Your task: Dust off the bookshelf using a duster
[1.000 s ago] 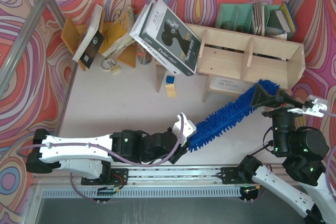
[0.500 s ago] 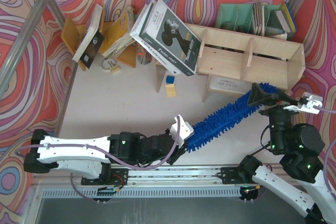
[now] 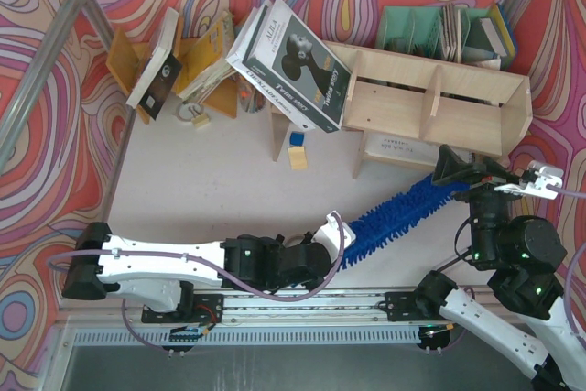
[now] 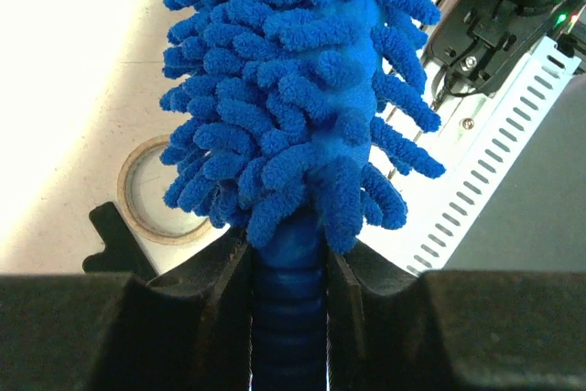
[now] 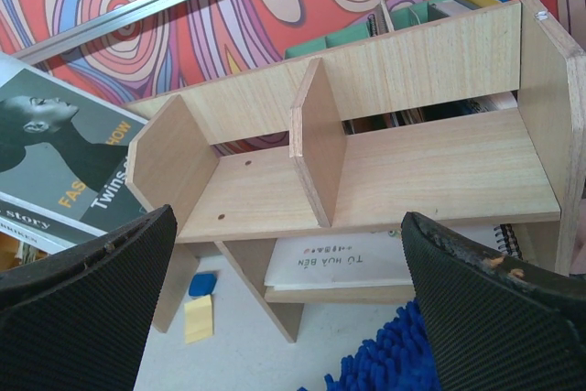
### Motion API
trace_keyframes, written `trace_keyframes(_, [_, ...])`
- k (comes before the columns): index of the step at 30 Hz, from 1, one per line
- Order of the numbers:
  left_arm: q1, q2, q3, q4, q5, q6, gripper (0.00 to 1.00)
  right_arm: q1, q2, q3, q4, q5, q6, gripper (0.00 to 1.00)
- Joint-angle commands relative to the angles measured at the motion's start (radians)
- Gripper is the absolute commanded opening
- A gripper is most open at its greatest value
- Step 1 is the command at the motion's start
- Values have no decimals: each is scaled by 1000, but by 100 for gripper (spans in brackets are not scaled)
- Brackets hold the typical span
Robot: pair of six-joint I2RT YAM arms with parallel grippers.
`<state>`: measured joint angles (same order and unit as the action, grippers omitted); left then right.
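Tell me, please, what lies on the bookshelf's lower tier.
A white printed booklet lies flat there, a spiral-bound notebook edge beside it; the upper board of the bookshelf hides everything farther back.

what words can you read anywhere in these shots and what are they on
"Twins", "story": large black-and-white book cover with a face
"TU HOA BEN", roughly, accents unclear: white booklet on the lower tier of the pale plywood bookshelf
Other books: too small to read
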<state>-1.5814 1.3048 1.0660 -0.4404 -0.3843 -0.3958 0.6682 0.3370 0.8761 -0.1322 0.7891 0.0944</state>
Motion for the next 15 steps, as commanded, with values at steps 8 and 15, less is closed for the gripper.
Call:
trace_keyframes(8, [0,33,26,137,-112,-3,0,2,-18,-9,15,16,18,99])
trace_keyframes(15, [29,66,17,190,-137,-3,0,2,-27,-14,12,16,18,99])
